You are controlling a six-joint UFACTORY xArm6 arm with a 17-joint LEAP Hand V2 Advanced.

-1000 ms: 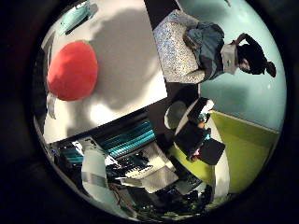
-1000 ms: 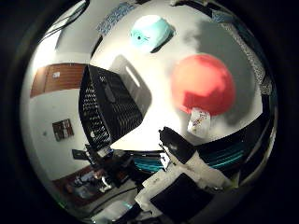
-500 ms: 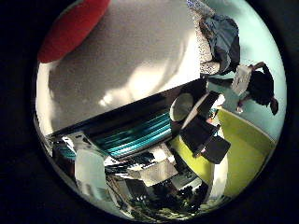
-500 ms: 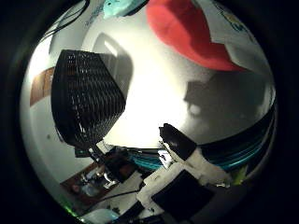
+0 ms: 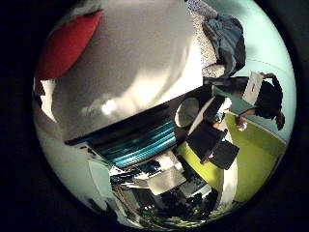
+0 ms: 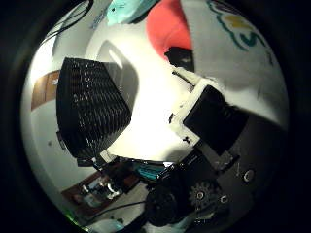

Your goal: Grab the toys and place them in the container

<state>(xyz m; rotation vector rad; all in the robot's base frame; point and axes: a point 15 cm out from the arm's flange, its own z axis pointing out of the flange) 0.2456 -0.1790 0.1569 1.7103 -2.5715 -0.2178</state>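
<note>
A red rounded toy (image 6: 167, 27) lies on the white table (image 6: 146, 116), close to the palm; it also shows in the little finger side view (image 5: 66, 43). A teal toy (image 6: 124, 9) lies just beyond it. The container, a black mesh basket (image 6: 92, 102), stands on the table beside them. My hand (image 6: 206, 109) is over the table, and a black and white part of it reaches in to the red toy's edge. A white piece with green print (image 6: 238, 39) lies against the red toy.
The table's front edge with teal stripes (image 5: 135, 143) runs across the little finger side view. Beyond it are chairs, a green floor patch (image 5: 246, 159) and clutter. Shelves and equipment (image 6: 97, 184) stand past the basket.
The camera has moved closer to the red toy. A black and white part of the hand has moved up in the thumb side view next to the red toy.
</note>
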